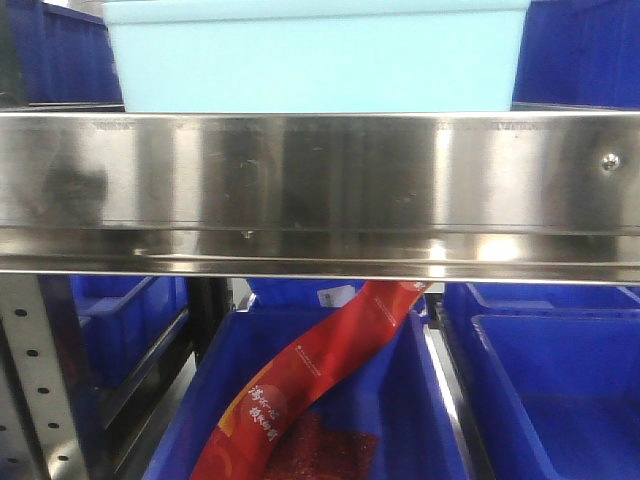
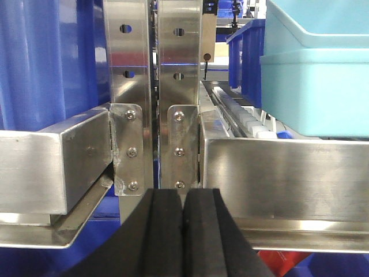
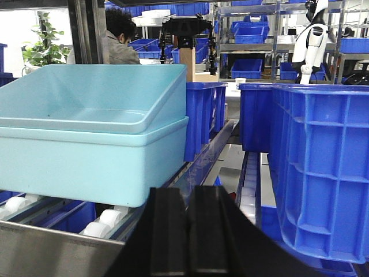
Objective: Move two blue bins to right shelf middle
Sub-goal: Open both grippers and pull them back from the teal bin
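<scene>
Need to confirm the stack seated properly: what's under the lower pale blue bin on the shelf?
White rollers show beneath the lower pale cyan plastic bin, behind the brushed steel rail. The bin itself hides how it sits on them further back.

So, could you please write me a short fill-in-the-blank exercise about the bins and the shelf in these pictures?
1. The two pale bins are stacked, the upper one sitting ____ inside the lower.
2. They rest on white ____ behind the steel rail.
3. The fingers of the right gripper are ____.
4. Below the rail, a ____ packet lies in a dark blue bin.

Missing words: tilted; rollers; shut; red
</scene>
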